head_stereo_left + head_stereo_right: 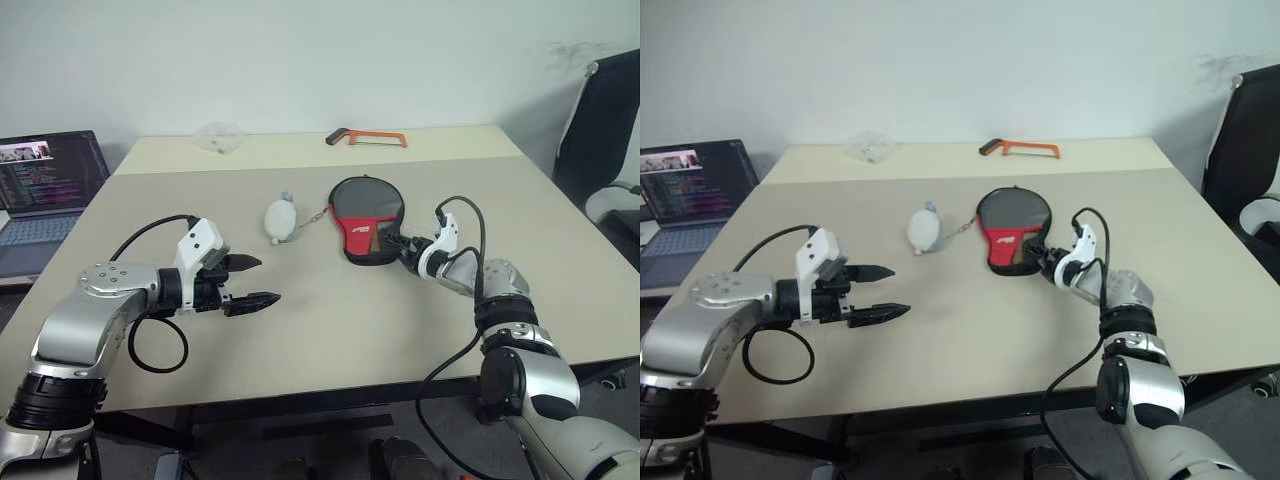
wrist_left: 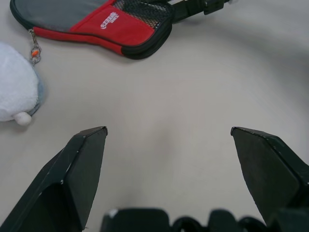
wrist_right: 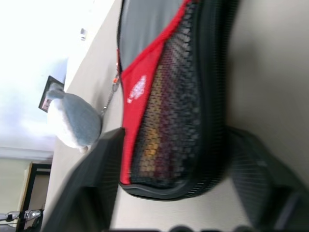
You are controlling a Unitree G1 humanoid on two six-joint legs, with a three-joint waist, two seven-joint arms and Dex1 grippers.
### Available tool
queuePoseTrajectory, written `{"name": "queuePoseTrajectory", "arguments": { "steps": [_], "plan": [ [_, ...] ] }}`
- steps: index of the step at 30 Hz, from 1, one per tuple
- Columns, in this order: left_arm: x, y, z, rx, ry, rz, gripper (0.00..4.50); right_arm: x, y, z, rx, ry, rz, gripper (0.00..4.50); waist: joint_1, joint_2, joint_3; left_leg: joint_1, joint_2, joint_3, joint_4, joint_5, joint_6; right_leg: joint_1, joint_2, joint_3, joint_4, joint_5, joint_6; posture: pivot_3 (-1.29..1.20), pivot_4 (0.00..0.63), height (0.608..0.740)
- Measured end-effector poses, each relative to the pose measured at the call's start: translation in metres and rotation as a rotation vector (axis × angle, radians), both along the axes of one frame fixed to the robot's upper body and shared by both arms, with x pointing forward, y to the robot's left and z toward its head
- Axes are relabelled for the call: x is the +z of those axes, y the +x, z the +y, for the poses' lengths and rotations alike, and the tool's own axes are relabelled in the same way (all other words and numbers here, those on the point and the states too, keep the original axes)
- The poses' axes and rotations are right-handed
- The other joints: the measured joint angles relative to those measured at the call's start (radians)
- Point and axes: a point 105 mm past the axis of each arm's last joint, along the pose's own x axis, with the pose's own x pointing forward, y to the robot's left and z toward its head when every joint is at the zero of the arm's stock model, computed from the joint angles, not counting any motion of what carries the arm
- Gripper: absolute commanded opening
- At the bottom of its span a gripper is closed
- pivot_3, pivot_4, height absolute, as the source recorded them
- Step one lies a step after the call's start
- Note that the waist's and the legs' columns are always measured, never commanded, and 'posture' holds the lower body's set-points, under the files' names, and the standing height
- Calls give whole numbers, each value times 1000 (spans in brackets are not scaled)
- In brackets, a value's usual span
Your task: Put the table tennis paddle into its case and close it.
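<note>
Beige tabletop (image 1: 330,320) fills the middle of the head view, and my right end effector (image 1: 392,242), right of centre, has its fingers set either side of the red handle end of the case (image 1: 365,218), partly narrowed though I cannot tell if they grip. My left end effector (image 1: 250,281) hangs wide and empty at lower left. Amber shows through the mesh, so the table tennis paddle is probably inside; next comes pinning the case and finding the zip.
</note>
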Motion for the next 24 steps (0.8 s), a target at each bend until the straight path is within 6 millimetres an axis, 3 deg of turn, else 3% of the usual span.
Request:
{"name": "queuePoseTrajectory", "arguments": {
  "steps": [6, 16, 20, 24],
  "plan": [
    [1, 1, -2, -12, 5, -15, 4500, 0, -1, 9, 20, -7, -2, 23, -4, -2, -1, 1, 0, 0, 0, 0, 0, 1, 0, 0, 0, 0, 0, 0, 150, 740],
    [0, 2, -2, -18, 12, -22, 4500, -2, -11, 14, 76, -55, -8, 23, -4, -4, -3, 0, 1, -2, -1, 0, 0, 0, 0, 0, 0, 0, -1, 0, 150, 740],
    [-2, 3, -2, -24, 13, -6, 4500, -7, -39, 22, 202, -104, -19, 23, -1, -4, -3, -1, 1, -4, -1, 0, 0, 0, -1, -2, 1, -1, -1, 0, 150, 740],
    [-2, 4, -1, -37, 22, 1, 4500, -16, -80, 24, 349, -196, -26, 23, 1, -4, -3, -1, 1, -4, -1, 0, 0, 1, -1, -3, -4, -1, 0, 0, 150, 740]
  ]
}}
